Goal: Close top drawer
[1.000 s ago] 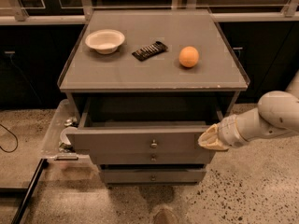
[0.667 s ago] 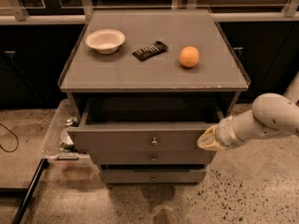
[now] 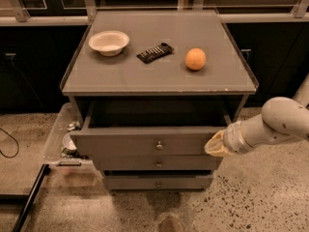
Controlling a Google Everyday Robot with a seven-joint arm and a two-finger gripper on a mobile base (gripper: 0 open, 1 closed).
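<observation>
The top drawer (image 3: 145, 143) of the grey cabinet stands pulled out, its long front panel facing me with a small round knob (image 3: 159, 146) at centre. Its inside looks dark and empty. My gripper (image 3: 214, 145) comes in from the right on a white arm and sits against the right end of the drawer's front panel. Two narrower drawer fronts (image 3: 158, 164) lie below it.
On the cabinet top (image 3: 159, 79) are a white bowl (image 3: 108, 42), a black snack bar (image 3: 154, 52) and an orange (image 3: 195, 59). A clear plastic tray (image 3: 65, 141) with small items sits on the floor to the left. A dark counter runs behind.
The gripper has shifted slightly left, staying at the drawer front's right end. The drawer seems pushed in a little.
</observation>
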